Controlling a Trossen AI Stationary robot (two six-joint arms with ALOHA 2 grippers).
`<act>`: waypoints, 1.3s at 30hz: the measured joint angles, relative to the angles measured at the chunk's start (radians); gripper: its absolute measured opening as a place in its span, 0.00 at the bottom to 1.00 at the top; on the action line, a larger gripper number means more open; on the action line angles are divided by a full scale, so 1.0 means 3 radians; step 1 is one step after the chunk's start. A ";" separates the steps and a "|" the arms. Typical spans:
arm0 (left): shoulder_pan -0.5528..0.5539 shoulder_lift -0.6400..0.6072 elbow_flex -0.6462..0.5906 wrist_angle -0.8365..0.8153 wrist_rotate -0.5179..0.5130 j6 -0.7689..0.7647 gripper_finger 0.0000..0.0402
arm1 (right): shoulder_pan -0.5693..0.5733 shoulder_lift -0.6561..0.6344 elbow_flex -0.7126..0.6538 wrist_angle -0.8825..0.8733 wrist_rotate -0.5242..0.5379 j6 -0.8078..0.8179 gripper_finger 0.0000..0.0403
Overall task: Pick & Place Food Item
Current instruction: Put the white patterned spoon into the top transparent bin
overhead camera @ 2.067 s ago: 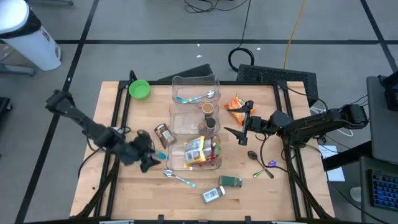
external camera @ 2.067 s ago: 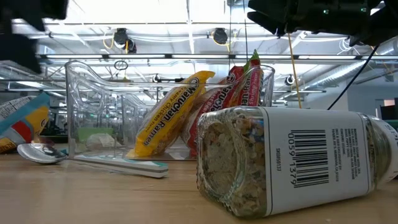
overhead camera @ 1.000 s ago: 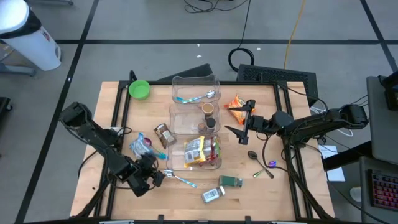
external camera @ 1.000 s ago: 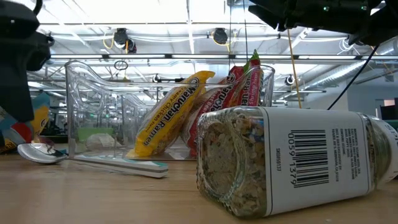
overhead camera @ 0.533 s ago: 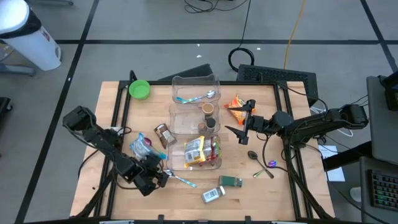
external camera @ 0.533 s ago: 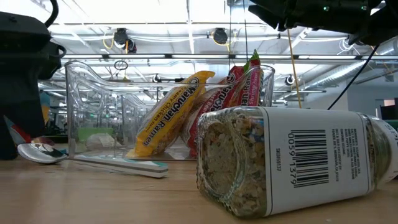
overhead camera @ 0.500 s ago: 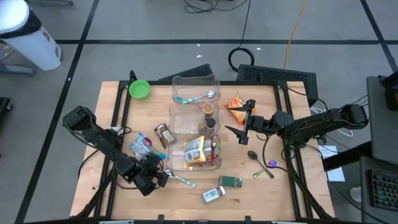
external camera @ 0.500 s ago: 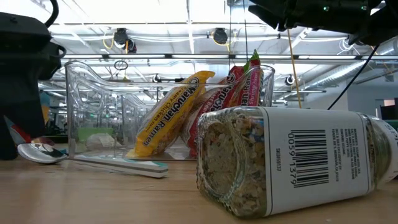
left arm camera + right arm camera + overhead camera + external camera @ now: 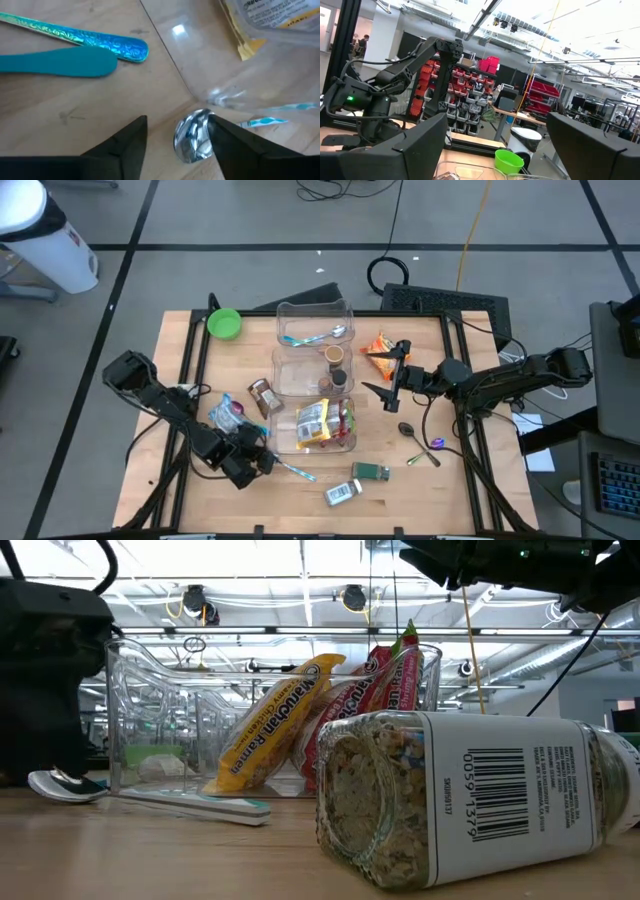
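My left gripper [image 9: 263, 463] is low over the table near its front left, pointing steeply down. Its fingers are apart on either side of the bowl [image 9: 194, 142] of a metal spoon [image 9: 288, 468] with a teal handle, which lies flat on the wood. A blue snack bag [image 9: 228, 416] lies just behind it. Yellow and red ramen packs [image 9: 300, 720] stand in the nearest clear bin [image 9: 350, 442]. A spice jar [image 9: 470, 802] lies on its side near the front edge. My right gripper [image 9: 385, 376] hangs open above the table's right half, holding nothing. My left gripper [image 9: 177, 120] comes at the spoon's bowl from above, slanting, with one finger [image 9: 225, 137] right against the bowl's edge and the other finger [image 9: 131, 136] clear of it. Whether that finger touches the bowl, I cannot tell. The spoon lies flat on the table.
Three clear bins run in a row up the middle [image 9: 313, 340]. A brown jar [image 9: 262, 394], an orange bag [image 9: 378, 348], a green bowl [image 9: 224, 324], a green-capped jar [image 9: 372, 472] and small utensils [image 9: 420, 448] lie around. Two teal and blue handles [image 9: 75, 52] lie beside the left gripper.
My left gripper has moved toward the table's right and down, coming over the spoon's bowl. In the low view its dark body now hides the blue bag behind it. The spoon has stayed where it was.
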 joint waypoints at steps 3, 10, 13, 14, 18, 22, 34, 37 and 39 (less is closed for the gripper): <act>0.0032 0.0000 0.0000 -0.0005 0.0084 0.0026 0.47 | 0.0000 0.0000 0.0000 -0.0001 0.0000 0.0000 0.83; 0.0059 -0.0002 0.0000 -0.0008 0.0181 0.0064 0.36 | 0.0000 0.0000 0.0000 -0.0001 0.0000 0.0000 0.83; 0.0059 -0.0004 0.0000 -0.0008 0.0226 0.0113 0.32 | -0.0001 0.0000 0.0000 -0.0001 0.0000 -0.0001 0.83; 0.0059 -0.0005 0.0000 -0.0008 0.0247 0.0137 0.31 | -0.0001 0.0000 0.0000 -0.0001 0.0000 -0.0001 0.83; 0.0079 -0.0006 0.0000 -0.0008 0.0407 0.0305 0.19 | -0.0001 0.0000 0.0000 -0.0001 0.0000 -0.0001 0.83; 0.0104 -0.0042 0.0007 0.0109 0.0739 0.0425 0.04 | -0.0001 0.0000 0.0000 -0.0001 0.0000 -0.0001 0.83; 0.0073 -0.0602 0.0251 -0.0290 0.1018 0.0620 0.01 | -0.0001 0.0000 0.0000 -0.0001 0.0008 0.0002 0.83; 0.0072 -0.0723 0.0531 -0.0751 0.0957 0.0616 0.01 | -0.0001 0.0000 0.0000 0.0000 0.0003 0.0004 0.83; 0.0058 -0.0768 0.0771 -0.1157 0.0886 0.0621 0.01 | -0.0001 0.0000 0.0000 -0.0001 0.0002 0.0009 0.83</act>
